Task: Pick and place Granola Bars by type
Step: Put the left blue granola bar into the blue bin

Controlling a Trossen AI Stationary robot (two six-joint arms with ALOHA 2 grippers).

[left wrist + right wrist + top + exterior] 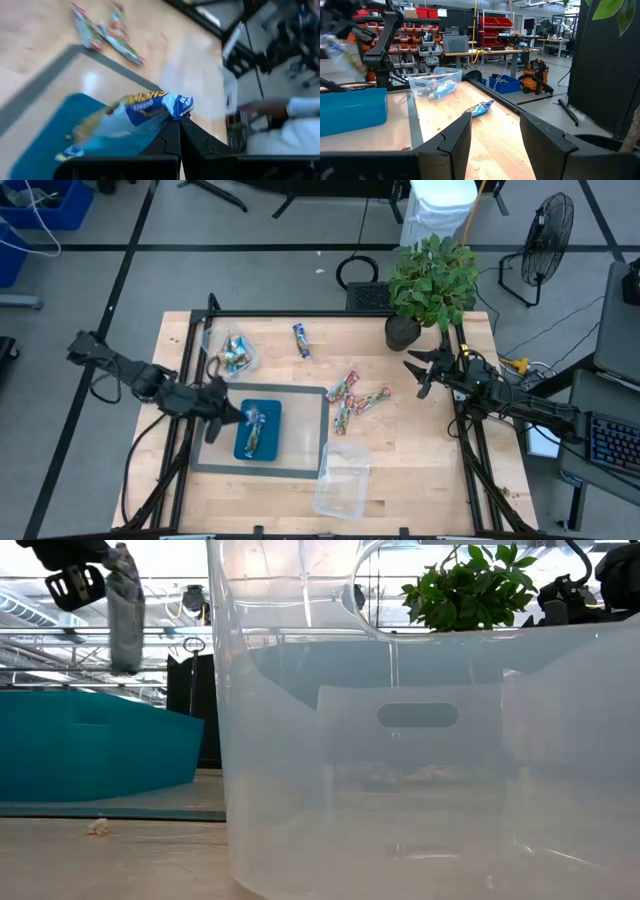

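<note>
My left gripper (226,415) hovers over the teal tray (270,448) and is shut on a blue-and-white wrapped granola bar (150,107). The low view shows that bar (125,610) hanging high above the table. Another bar (252,442) lies in the tray. Several red-green multicoloured bars (352,396) lie on the wood at mid-table, and one blue bar (301,340) lies farther back. A clear tub (234,353) at the far left holds a few bars. My right gripper (419,372) waits open near the right edge, touching nothing. My left gripper pinches the blue bar between its two fingers at one crimped end (179,107). The fingers (167,137) come in from the table's left. The bar is lifted clear above the tray and hangs down from the fingers (80,582) in the low view.
A second clear tub (343,477) stands near the table's near edge and fills most of the low view. A potted plant (432,280) sits at the far right corner, just behind my right gripper (495,129). The tray rests on a grey mat (305,465).
</note>
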